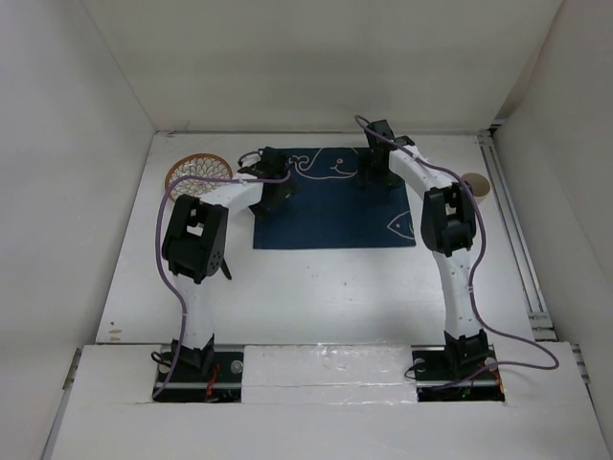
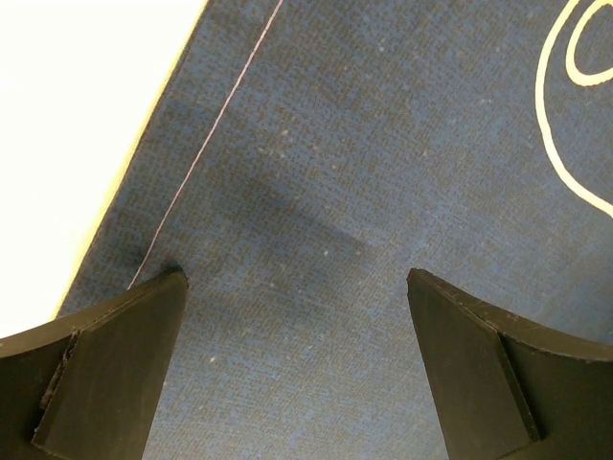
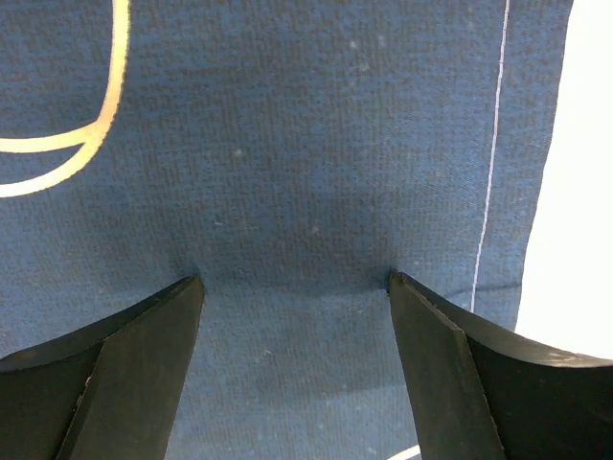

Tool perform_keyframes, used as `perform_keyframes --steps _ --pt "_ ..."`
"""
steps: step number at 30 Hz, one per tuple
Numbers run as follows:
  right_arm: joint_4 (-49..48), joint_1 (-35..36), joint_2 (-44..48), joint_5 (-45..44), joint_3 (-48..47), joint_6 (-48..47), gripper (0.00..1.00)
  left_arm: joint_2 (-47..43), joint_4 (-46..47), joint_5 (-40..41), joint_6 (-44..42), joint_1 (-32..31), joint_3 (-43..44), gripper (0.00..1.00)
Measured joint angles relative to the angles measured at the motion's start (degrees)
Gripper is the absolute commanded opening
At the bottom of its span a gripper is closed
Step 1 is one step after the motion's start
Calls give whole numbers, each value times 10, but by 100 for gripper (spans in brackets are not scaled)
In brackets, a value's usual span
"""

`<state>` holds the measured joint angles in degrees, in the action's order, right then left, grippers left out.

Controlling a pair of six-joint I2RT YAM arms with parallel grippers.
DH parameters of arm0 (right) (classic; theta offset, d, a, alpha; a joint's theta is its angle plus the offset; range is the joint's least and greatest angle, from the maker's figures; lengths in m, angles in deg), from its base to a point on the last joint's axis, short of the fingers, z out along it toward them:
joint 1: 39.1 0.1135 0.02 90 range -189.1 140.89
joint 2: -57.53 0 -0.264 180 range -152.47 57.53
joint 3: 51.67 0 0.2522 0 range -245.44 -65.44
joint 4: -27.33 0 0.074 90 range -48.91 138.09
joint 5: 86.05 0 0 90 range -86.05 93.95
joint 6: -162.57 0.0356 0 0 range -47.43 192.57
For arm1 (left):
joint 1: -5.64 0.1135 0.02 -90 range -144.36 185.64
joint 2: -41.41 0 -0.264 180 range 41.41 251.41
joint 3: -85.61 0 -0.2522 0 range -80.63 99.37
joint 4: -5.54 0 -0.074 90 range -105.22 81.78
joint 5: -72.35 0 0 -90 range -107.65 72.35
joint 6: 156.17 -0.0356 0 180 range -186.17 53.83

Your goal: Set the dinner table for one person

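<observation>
**Claw state.** The left claw (image 2: 297,278) is spread fully open and nothing is held between its fingers. The right claw (image 3: 295,280) is also open and empty. Its fingertips appear to touch the cloth below, though contact cannot be confirmed.

**Position of items.** The counter (image 1: 316,297) lies beneath everything and carries a blue placemat (image 1: 330,216) at its middle, toward the far side. The long axis of the placemat runs left to right across the counter. The left claw is placed over the far-left corner of the placemat, with the stitched hem just to its left. The right claw is placed over the far-right part, with the hem just to its right.

**Relation governing the next move.** A round woven dish (image 1: 196,172) rests on the counter just beyond the left hem, so it is nearer the left arm. A small tan cup stands beyond the right hem, nearer the right arm. The placemat is judged to be laid out already. Each remaining item is best fetched by the arm on its own side and carried inward.
</observation>
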<state>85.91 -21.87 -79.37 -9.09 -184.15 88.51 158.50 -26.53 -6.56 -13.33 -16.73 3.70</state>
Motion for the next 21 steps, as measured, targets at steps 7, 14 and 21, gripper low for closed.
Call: perform_keyframes --steps 7,14,21 --pt "47 -10 -42 19 -78 -2 84 7 -16 -15 -4 3 15 100" --pt "37 -14 -33 30 -56 -3 84 21 -36 -25 -13 7 42 100" --pt "30 -14 -26 30 -45 -3 84 23 -38 -31 -16 7 43 100"
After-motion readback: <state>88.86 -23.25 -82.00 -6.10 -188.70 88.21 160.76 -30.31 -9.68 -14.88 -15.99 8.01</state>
